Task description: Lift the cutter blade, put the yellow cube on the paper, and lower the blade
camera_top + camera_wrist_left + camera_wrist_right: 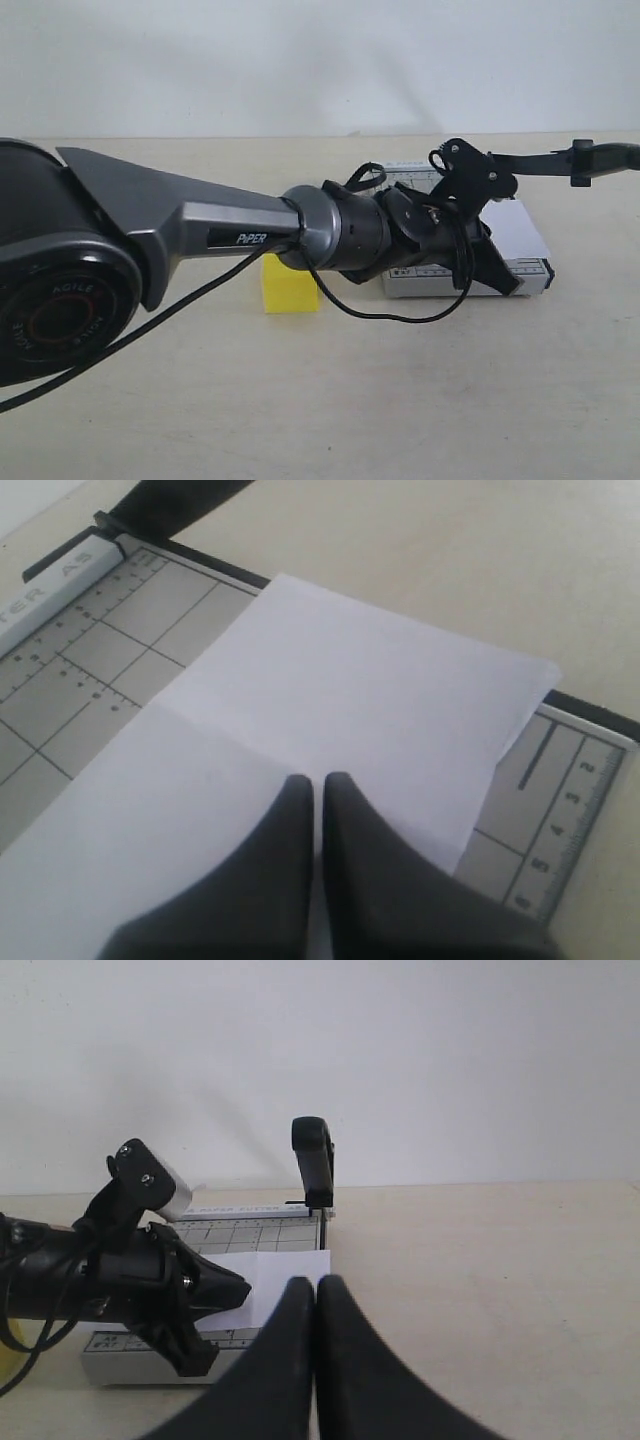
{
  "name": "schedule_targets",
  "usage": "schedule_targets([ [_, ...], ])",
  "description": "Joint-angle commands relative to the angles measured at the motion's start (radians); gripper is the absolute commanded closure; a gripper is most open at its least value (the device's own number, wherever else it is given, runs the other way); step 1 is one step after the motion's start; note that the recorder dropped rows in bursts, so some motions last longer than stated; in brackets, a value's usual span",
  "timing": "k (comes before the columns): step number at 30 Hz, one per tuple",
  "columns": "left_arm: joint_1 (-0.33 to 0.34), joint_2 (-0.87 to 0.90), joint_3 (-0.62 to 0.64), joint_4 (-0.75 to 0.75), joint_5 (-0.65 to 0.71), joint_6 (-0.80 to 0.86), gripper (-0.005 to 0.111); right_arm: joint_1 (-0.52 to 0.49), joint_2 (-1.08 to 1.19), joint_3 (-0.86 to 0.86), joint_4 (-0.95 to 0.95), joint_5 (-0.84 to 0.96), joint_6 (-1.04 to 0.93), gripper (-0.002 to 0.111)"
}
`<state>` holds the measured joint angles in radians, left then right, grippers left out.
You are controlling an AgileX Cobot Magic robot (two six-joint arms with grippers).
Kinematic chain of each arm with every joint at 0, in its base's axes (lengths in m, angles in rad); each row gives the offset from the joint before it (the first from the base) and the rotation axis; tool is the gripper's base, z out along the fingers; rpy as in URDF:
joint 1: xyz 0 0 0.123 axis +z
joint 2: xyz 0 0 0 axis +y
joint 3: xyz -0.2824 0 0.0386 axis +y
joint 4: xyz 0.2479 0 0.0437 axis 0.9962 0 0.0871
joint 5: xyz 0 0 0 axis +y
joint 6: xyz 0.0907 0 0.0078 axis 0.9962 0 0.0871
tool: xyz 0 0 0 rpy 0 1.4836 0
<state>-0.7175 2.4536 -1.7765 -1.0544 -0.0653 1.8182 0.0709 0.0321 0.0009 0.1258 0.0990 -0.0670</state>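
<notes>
Yellow cube (290,285) on matte beige counter (400,400) beside grey gridded trimmer board (90,650), creased white paper (330,710) on board, black cutter blade (313,1160) raised, L gripper (315,785) pinched together over paper, R gripper (316,1285) likewise, white wall (300,60).

You're losing most of the grey gridded trimmer board (535,268) behind the black left arm (200,225); it's also covering the top of the solid yellow cube (290,290).
</notes>
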Motion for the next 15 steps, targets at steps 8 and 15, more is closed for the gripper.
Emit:
schedule_targets([
  [8,0.032,-0.168,0.043,0.002,0.007,0.109,0.102,-0.002,-0.001,-0.001,-0.003,-0.004,0.001,0.108],
  [15,0.105,-0.214,0.179,0.002,0.005,0.120,0.102,-0.002,-0.001,-0.001,-0.003,-0.004,0.001,0.108],
])
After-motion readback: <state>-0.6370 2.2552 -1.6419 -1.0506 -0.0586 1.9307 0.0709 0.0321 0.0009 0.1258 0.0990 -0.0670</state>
